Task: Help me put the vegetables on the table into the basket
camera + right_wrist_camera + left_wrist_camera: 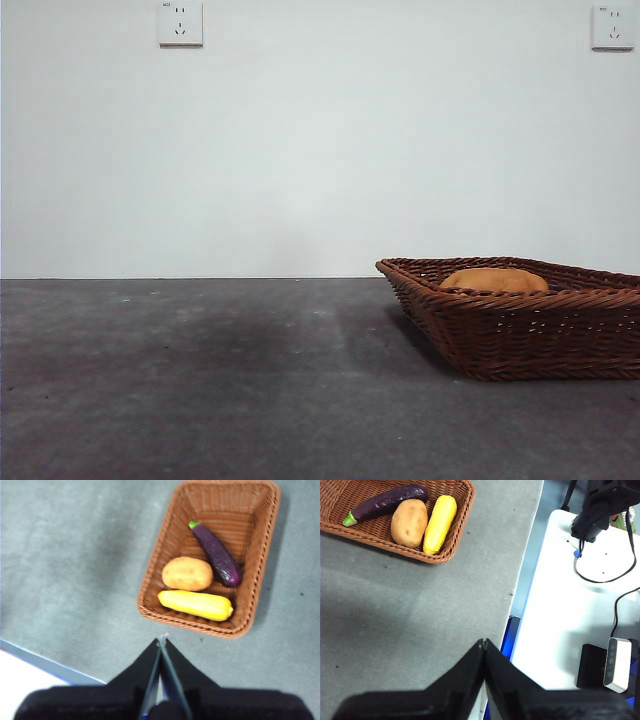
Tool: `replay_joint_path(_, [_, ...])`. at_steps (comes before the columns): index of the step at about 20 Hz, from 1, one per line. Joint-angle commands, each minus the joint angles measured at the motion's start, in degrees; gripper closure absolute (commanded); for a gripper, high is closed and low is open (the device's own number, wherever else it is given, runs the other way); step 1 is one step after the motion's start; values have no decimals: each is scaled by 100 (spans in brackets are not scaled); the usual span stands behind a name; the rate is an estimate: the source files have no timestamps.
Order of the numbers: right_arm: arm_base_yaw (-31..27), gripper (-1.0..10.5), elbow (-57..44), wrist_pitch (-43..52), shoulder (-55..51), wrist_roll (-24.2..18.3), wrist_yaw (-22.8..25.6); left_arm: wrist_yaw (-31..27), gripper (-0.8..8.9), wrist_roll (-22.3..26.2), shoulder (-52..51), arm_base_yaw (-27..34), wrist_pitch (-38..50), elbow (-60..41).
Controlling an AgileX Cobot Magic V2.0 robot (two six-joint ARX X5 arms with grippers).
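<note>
Stretching across the front view from its left edge, the dark grey table (200,390) is seen bare until the wicker basket (520,335) at the right, which stands flat on the surface and is cut off by the picture's right edge. Above the basket's braided rim only the rounded orange-brown top of the potato (493,280) is shown there; the other two vegetables are hidden behind the near wall. On the white wall behind, two wall sockets (180,23) are mounted, one toward the left and one at the far right. No arm is seen in the front view. In the left wrist view, the left gripper (483,642) is held well apart from the basket (455,535), above the table's edge, with its black jaws pressed together and nothing between them. All three vegetables are shown lying side by side inside the basket: the purple eggplant (385,502), the potato (409,523) in the middle and touching it, and the yellow corn cob (440,522) against the potato's other side. In the right wrist view, the right gripper (162,640) is held near the basket's (155,570) short end, its jaws likewise pressed together and empty, and the corn cob (195,605), potato (187,573) and eggplant (217,555) are seen inside.
</note>
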Motion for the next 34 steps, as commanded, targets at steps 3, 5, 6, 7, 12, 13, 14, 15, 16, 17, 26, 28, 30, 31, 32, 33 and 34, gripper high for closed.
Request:
replay_joint_path(3, [4,945,-11,-122,356,-9,166,24,818,46,-15,13,20,-28])
replay_joint_path(5, [4,945,-11,-122,579,-9,269,24,818,48,-15,13,20,-28])
replay_joint_path(6, [4,945,-11,-122,697,-9,326,-105,820,177,-15,15,17,-11])
replay_joint_path(7, [4,945,-11,-120,809,-9,376,-400,817,291,-15,17,20,31])
replay_joint_path(12, [4,945,-11,-118,1375,-9,612,-907,817,334,-13,116,114,468])
replay_joint_path(13, [4,945,-11,-116,1469,-9,645,-1003,817,302,-15,116,240,566])
replay_joint_path(14, [4,945,-11,-101,1561,-11,649,-1008,817,236,-15,120,378,669])
replay_joint_path(15, [4,945,-11,-35,1639,-11,654,-1008,817,240,-17,136,542,769])
replay_joint_path(16, [4,945,-11,87,1703,-11,656,-1010,817,267,-31,149,750,831])
replay_joint_path(17, [4,945,-11,245,1755,-11,671,-1029,817,398,-114,205,968,833])
replay_joint_path(26, [4,945,-11,2448,1893,-9,671,520,817,868,-1178,2804,1958,658])
replay_joint_path(28, [2,945,-11,2844,1893,-9,671,520,817,984,-1622,3241,2546,122])
replay_joint_path(30, [2,945,-11,3097,1893,-9,673,520,817,981,-2238,3539,3449,-817])
replay_joint_path(31, [0,945,-11,3163,1893,-9,671,520,817,953,-2566,3670,3899,-1381])
replay_joint_path(32, [0,945,-11,3178,1893,-11,671,520,817,896,-2887,3810,4323,-1965])
replay_joint_path(33, [0,945,-11,3174,1893,-9,673,520,817,815,-3185,3958,4745,-2553])
replay_joint_path(34, [0,945,-11,3174,1893,-9,671,520,817,658,-3464,4100,5143,-3132])
